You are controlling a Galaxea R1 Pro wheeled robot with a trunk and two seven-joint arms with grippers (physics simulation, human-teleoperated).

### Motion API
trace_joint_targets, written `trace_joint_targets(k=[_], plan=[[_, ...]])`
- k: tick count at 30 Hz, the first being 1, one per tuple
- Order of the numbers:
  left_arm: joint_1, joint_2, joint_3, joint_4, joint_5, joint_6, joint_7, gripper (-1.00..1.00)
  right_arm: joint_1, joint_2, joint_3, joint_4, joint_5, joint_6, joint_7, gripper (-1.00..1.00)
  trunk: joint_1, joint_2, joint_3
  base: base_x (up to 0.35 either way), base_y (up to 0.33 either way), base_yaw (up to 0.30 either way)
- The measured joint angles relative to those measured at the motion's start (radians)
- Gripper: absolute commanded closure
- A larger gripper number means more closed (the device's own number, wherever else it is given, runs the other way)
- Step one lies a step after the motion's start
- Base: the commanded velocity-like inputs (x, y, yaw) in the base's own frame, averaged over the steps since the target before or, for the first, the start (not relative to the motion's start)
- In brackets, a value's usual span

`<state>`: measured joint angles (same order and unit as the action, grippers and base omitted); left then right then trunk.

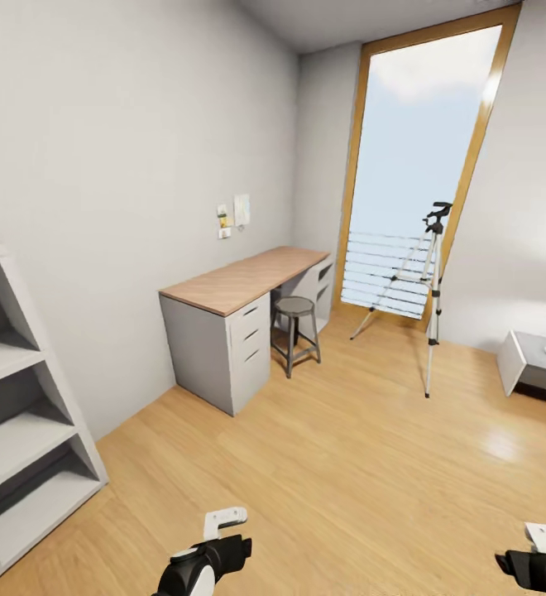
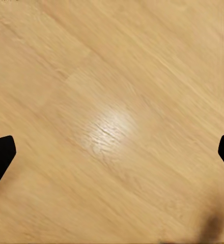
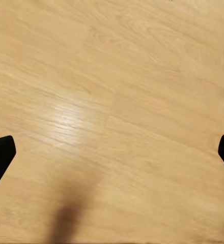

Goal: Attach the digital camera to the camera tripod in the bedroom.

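1. Standing at 1 o'clock in the head view, the camera tripod (image 1: 433, 290) rests on the wood floor (image 1: 347, 463) before the tall window (image 1: 414, 165).
2. The desk (image 1: 240, 285) and stool (image 1: 295, 331) sit at 11 o'clock.
3. The left gripper (image 2: 112, 157) and right gripper (image 3: 112, 157) hang over bare floor, fingers spread wide apart, holding nothing.

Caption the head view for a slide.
Bedroom overview: camera tripod stands by the tall window, stool at the desk, both arms low.

Left claw (image 2: 112, 152) and right claw (image 3: 112, 152) spread, empty, low.
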<state>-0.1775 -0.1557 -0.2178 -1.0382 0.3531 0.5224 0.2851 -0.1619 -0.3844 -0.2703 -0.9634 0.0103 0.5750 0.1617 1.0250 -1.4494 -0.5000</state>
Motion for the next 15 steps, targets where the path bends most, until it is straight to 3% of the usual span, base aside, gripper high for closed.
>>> trace_joint_targets(k=[8,11,12,15], plan=[[0.0,0.001,0.001,0.001,0.004,-0.004,-0.001,-1.0,-0.001,-0.036,-0.005,0.018,0.0,-0.001,0.005,-1.0,0.0,0.0,-0.004,0.0,0.0,-0.246],[0.0,0.002,0.001,0.002,0.023,-0.004,-0.001,-1.0,-0.001,-0.053,-0.006,0.032,0.0,-0.002,0.007,-1.0,0.0,0.0,-0.006,0.0,0.0,-0.247],[0.0,0.003,0.002,0.002,0.044,-0.005,0.0,-1.0,-0.002,-0.07,-0.006,0.047,0.0,-0.008,0.008,-1.0,0.0,0.0,-0.006,0.0,0.0,-0.247],[0.0,0.004,0.002,0.003,0.053,-0.005,0.001,-1.0,-0.002,-0.08,-0.007,0.057,-0.001,-0.026,0.01,-1.0,0.0,0.0,-0.008,0.0,0.0,-0.247]])
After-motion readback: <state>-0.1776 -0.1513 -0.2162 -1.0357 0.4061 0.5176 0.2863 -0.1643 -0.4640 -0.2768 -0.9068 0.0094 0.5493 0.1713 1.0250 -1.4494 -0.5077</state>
